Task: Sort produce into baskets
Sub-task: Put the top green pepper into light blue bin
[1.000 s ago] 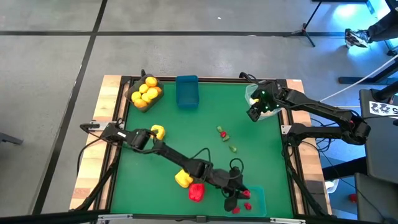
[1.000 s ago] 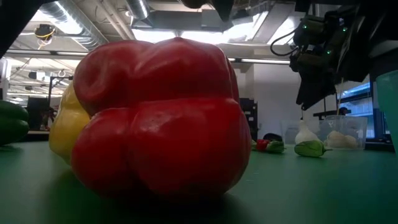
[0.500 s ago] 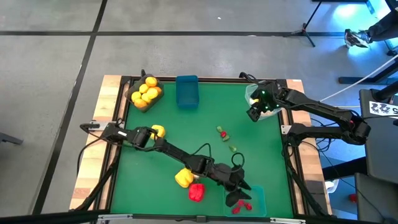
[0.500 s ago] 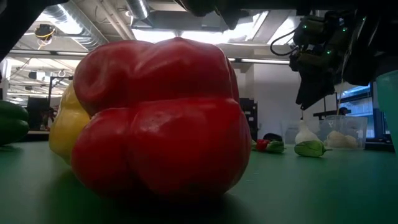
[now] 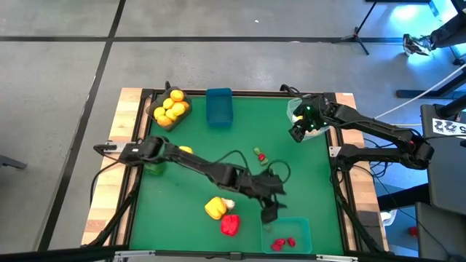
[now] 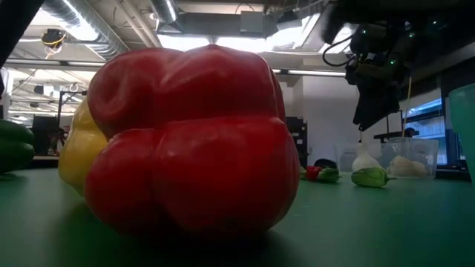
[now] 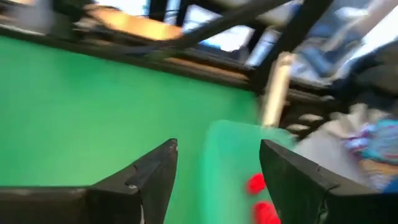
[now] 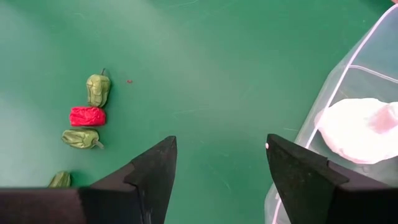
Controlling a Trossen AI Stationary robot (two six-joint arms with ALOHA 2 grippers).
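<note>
My left gripper (image 5: pixel 268 212) hangs just beside the teal-green basket (image 5: pixel 300 225), at the basket's inner edge, with its fingers spread and nothing between them. Inside that basket lie small red pieces (image 5: pixel 284 243), which my left wrist view shows just past my fingertips. The loose produce nearest this gripper is the red bell pepper (image 5: pixel 230 224) and the yellow bell pepper (image 5: pixel 215 208), touching each other, lying near the basket's left side, on the side my left arm reaches in from. Farther from the basket, toward the table's middle, sits a short row of tiny red and green bits (image 5: pixel 261 155). My right gripper (image 5: pixel 298 133) hovers at the clear basket (image 5: pixel 294 108), well apart from the teal-green one, fingers spread and empty; the tiny bits lie between the two grippers. I judge my left arm is the nearer one for the two peppers
</note>
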